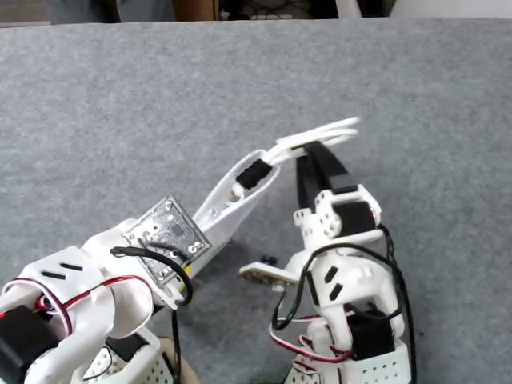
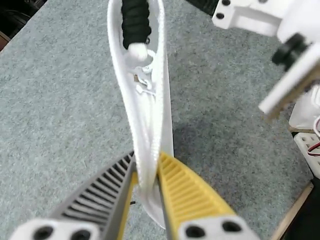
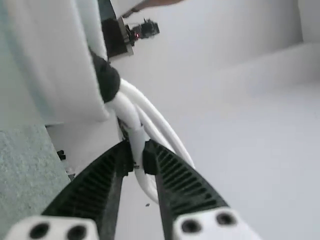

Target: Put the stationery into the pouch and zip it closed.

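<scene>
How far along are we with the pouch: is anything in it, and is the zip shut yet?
Done: a white cord with a black wrap sits partly inside the white pouch. In hand: the left tool clamps one end of the pouch, and the right tool pinches the white loops at the other. Left: the pouch gapes around the cord, so it is not yet zipped shut.

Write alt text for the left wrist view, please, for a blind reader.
The left gripper is shut on one end of a white pouch, held over the grey table. A black cord-like piece sits at the pouch's far end, near the right arm.
</scene>
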You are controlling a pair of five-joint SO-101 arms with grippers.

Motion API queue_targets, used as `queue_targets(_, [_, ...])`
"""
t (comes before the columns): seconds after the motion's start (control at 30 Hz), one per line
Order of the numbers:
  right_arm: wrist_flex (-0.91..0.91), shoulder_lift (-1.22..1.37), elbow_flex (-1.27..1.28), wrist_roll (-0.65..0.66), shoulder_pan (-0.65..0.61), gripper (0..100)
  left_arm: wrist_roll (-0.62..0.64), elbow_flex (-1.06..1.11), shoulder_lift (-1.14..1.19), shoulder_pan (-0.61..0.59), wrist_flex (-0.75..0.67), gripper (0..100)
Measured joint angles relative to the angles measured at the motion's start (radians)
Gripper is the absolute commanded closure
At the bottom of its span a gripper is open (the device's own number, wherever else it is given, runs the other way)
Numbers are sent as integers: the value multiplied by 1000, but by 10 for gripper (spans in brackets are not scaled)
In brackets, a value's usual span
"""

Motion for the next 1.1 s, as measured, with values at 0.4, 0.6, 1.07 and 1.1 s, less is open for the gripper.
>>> queue_targets(0.4, [-98, 0, 5, 0, 138, 986, -2, -20, 8, 0, -8, 972])
queue_targets(0.6, [-164, 0, 3, 0, 183, 986, -3, 29, -3, -3, -11, 972])
queue_targets(1.07, [-181, 0, 5, 0, 296, 986, 14, 41, -14, -3, -11, 972])
queue_targets(1.1, [-181, 0, 11, 0, 304, 986, 14, 51, -26, -3, -11, 972])
